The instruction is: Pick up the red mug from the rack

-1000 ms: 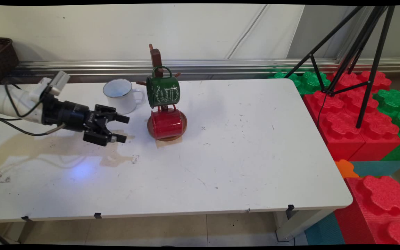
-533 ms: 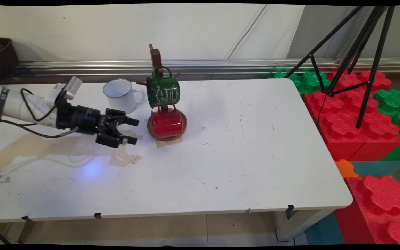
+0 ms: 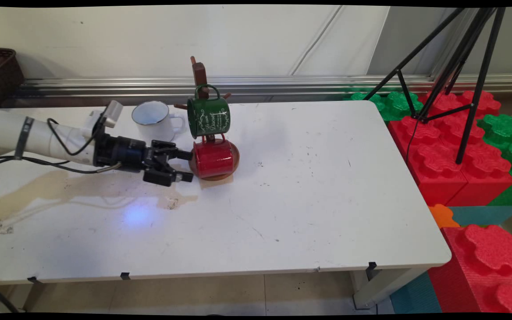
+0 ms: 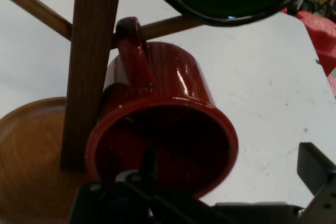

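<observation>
Open claw [image 3: 186, 166] apparently straddles the red mug [image 3: 213, 158] rim; close gently, avoiding the wooden rack [image 4: 89, 72].

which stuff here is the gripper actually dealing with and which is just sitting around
In play:
gripper, open, fingers either side of the red mug's rim
red mug, hanging by its handle on a lower peg
wooden mug tree

Sitting around:
green mug, hanging on an upper peg
white mug, standing on the table
black tripod
foam blocks
</observation>
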Tool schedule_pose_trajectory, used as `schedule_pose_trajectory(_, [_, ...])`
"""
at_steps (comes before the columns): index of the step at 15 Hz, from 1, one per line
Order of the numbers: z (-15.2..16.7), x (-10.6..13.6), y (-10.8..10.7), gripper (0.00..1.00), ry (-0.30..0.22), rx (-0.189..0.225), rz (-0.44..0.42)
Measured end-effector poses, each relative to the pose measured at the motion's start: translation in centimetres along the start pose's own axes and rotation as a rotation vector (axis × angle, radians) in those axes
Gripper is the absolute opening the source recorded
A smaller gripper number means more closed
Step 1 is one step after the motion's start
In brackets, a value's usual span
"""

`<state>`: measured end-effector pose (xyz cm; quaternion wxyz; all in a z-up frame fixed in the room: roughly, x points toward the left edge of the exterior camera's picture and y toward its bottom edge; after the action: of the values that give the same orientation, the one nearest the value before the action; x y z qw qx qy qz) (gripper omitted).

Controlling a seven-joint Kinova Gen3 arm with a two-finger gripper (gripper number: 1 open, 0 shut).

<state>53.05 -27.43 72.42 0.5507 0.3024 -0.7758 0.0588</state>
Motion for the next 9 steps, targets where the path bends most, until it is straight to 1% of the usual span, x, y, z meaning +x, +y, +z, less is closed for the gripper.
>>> schedule_pose_trajectory(9, [3.4, -0.4, -0.7, 1.00, 0.032, 0.018, -0.057])
